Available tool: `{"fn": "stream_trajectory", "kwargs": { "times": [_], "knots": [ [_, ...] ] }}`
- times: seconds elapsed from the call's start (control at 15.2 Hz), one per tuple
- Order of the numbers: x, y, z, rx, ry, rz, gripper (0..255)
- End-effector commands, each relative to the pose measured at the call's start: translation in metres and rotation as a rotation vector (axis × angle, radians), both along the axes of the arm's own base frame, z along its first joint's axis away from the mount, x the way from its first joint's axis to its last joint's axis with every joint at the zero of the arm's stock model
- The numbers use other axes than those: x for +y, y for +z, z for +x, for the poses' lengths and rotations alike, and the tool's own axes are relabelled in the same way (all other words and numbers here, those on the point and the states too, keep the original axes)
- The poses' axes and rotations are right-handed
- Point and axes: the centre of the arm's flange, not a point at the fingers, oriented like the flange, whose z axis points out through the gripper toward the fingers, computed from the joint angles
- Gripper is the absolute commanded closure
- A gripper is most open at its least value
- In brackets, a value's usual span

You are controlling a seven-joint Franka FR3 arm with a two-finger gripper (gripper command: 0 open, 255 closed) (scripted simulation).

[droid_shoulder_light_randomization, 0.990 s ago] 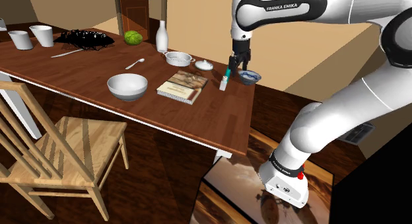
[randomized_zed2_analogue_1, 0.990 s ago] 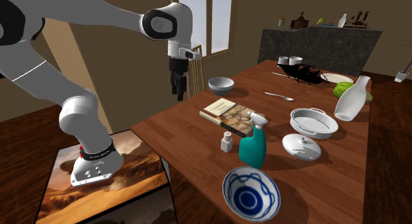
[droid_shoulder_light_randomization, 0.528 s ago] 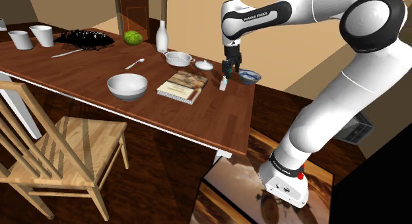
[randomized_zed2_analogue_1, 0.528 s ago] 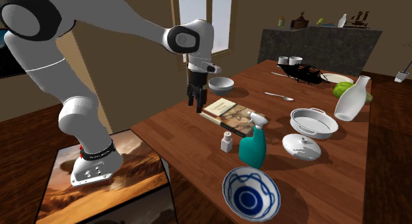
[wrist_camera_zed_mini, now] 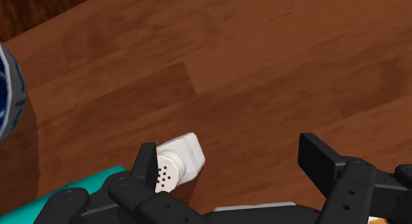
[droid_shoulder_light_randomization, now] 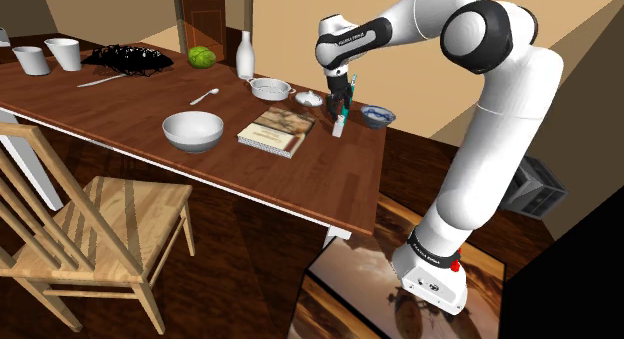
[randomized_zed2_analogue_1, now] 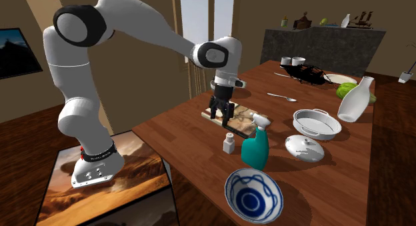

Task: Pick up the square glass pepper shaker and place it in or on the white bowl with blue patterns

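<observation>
A black two-finger gripper point(wrist_camera_zed_mini: 228, 156), spread wide and empty, hangs over the small white square shaker point(wrist_camera_zed_mini: 178, 164). The shaker stands upright on the brown wooden table point(wrist_camera_zed_mini: 264, 71) beside a teal spray bottle point(randomized_zed2_analogue_1: 255, 151), off-centre and close to one finger.

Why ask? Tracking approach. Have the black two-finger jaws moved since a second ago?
Yes: leftward in the shoulder view, away from the blue-patterned white bowl.
</observation>
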Motion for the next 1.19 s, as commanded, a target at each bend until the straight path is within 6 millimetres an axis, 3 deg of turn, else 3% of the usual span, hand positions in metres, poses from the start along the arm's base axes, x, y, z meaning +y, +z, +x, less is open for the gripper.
{"fn": "stream_trajectory", "kwargs": {
  "times": [0.0,0.26,0.79,1.12],
  "knots": [
    [-0.013,-0.015,0.017,0.014,0.011,-0.008,0],
    [-0.041,-0.044,0.054,0.040,0.030,-0.024,0],
    [-0.050,-0.081,0.042,0.040,0.030,-0.024,0],
    [-0.050,-0.081,0.042,0.040,0.030,-0.024,0]
  ]
}}
